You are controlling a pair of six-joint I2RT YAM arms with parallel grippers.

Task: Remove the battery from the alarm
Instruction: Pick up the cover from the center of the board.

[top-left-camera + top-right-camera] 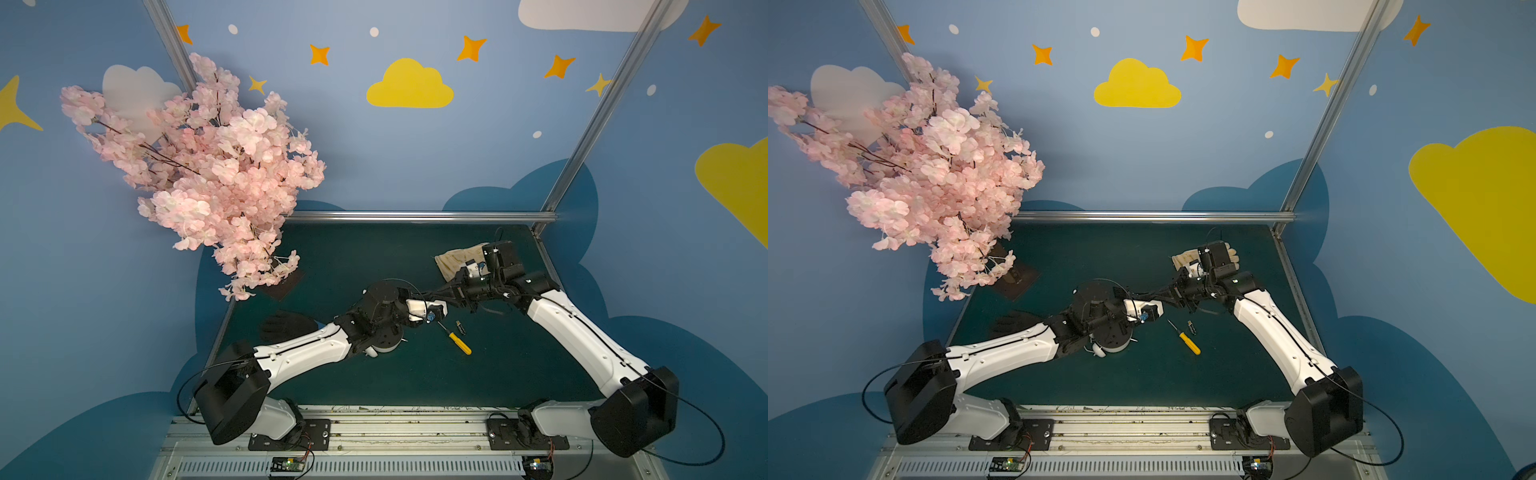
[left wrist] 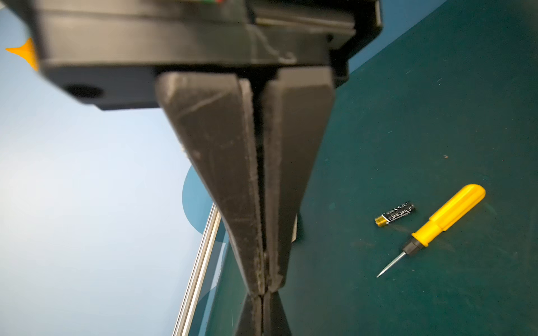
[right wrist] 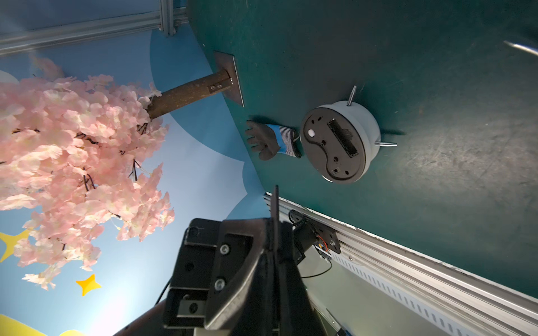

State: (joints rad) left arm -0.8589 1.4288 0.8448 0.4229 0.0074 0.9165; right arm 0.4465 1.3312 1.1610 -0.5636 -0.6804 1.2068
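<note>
- Battery [image 2: 395, 214] lies on the green table [image 2: 436, 87], just beside the yellow screwdriver [image 2: 448, 221].
- Alarm [image 3: 340, 142] rests face down, dark back panel up, its slot open and empty.
- Left gripper [image 2: 264, 283]: jaws together.
- Right gripper [image 1: 432, 296]: jaws together, tips meeting the left's.

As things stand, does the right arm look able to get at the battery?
Probably yes: the battery lies bare on the mat beside the screwdriver, near the right pincer, nothing covering it. The pincer is shut, though.
</note>
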